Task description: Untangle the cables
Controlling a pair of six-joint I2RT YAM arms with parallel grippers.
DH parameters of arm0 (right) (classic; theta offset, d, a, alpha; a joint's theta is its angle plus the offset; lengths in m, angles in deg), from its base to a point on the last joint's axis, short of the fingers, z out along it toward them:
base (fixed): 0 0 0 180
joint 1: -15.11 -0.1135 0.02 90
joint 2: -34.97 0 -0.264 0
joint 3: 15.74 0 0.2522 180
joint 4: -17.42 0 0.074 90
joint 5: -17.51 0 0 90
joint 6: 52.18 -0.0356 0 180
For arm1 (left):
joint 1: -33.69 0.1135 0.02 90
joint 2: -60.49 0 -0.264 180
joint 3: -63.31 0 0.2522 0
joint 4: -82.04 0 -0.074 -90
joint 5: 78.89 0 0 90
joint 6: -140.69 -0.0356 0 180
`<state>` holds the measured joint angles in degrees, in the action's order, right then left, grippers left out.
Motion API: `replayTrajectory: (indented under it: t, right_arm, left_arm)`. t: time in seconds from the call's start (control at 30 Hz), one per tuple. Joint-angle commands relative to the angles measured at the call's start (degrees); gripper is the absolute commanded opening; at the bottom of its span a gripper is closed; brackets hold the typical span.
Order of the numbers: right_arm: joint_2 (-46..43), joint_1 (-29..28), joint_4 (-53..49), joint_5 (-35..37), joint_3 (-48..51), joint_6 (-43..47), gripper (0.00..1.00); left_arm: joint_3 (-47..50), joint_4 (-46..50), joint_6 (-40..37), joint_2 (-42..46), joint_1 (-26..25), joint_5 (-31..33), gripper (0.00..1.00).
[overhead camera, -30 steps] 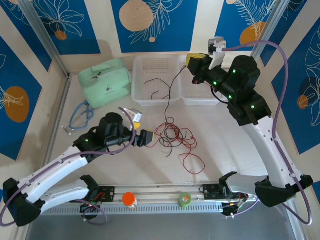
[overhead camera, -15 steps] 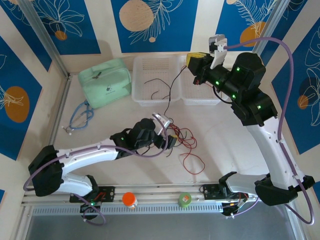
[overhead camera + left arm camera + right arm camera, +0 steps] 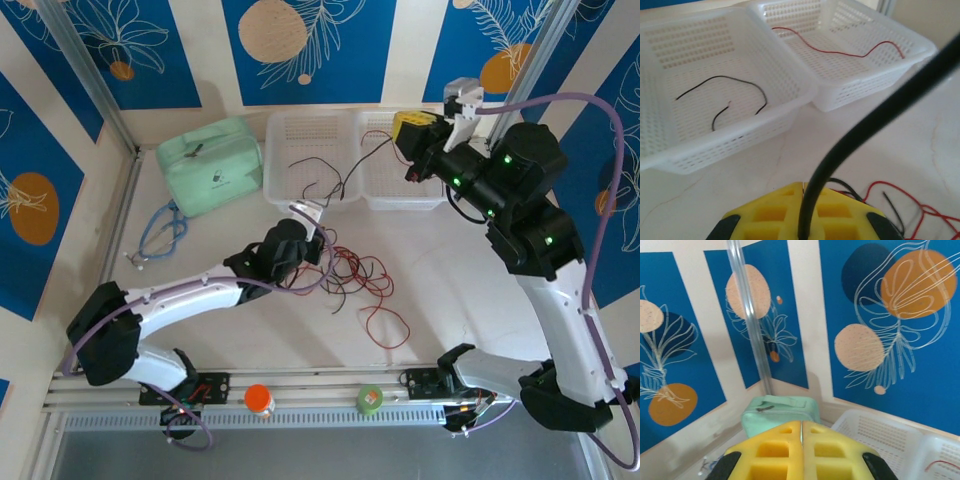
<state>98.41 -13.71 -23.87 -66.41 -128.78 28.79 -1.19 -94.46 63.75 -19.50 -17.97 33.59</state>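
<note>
Cables, red and black, lie in a loose tangle on the table just in front of the left basket, with one red loop trailing off nearest to me. At the edge of that tangle closest to the left basket I see my left gripper, its yellow pads clamped on a black cable that climbs out from between them. From overhead, this cable crosses the left basket's front right corner and rises to my right gripper. That gripper hangs in the air beyond and to the right of the left basket, pads pressed flat together on the cable's far end. Inside the left basket lies a short black strand, curled on the floor. The right basket touches the left basket's right wall and has a red strand lying across it. A mint pouch sits just left of the left basket, and a blue-grey cord lies further left and nearer to me.
</note>
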Motion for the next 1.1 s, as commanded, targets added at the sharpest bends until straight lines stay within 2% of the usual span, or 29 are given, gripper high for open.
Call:
replayTrajectory:
  t: [0.0, 0.3, 0.63, 0.73, 0.87, 0.97, 1.0, 1.07]
  right_arm:
    - [-2.53, 0.16, -1.81, 5.8, -2.31, 3.59, 0.0]
    - [-7.41, 2.49, -2.71, 13.8, -3.26, 8.21, 0.0]
    - [-8.81, 3.57, -3.8, 19.63, -7.64, 13.31, 0.0]
    - [-8.58, 3.59, -4.49, 19.87, -9.27, 13.89, 0.0]
    - [-8.58, 3.59, -6.66, 17.52, -8.58, 11.49, 0.0]
    - [-9.08, 3.59, -7.83, 14.63, -5.1, 8.13, 0.0]
    - [-9.49, 3.59, -7.93, 13.74, -3.1, 6.5, 0.0]
    - [-10.1, 3.6, -7.49, 11.3, 1.05, 3.38, 0.0]
  left_arm:
    - [3.98, 0.19, 1.43, 4.91, 2.33, 1.02, 0.0]
    - [10.42, 2.22, 1.99, 12.8, 8.82, -4.85, 0.0]
    - [12.61, 3.6, 2.05, 11.42, 12.02, -11.91, 0.0]
    - [13.44, 2.78, 3.01, 10.47, 12.04, -14.16, 0.01]
    - [13.26, 3.88, 3.9, 9.86, 12.07, -16.65, 0.08]
    - [11.58, 9.56, 4.38, 10.0, 12.02, -14.0, 0.09]
    - [10.4, 13.77, 5.27, 9.99, 12.02, -10.87, 0.08]
    - [7.45, 25.15, 9.57, 10.04, 12.02, -0.53, 0.06]
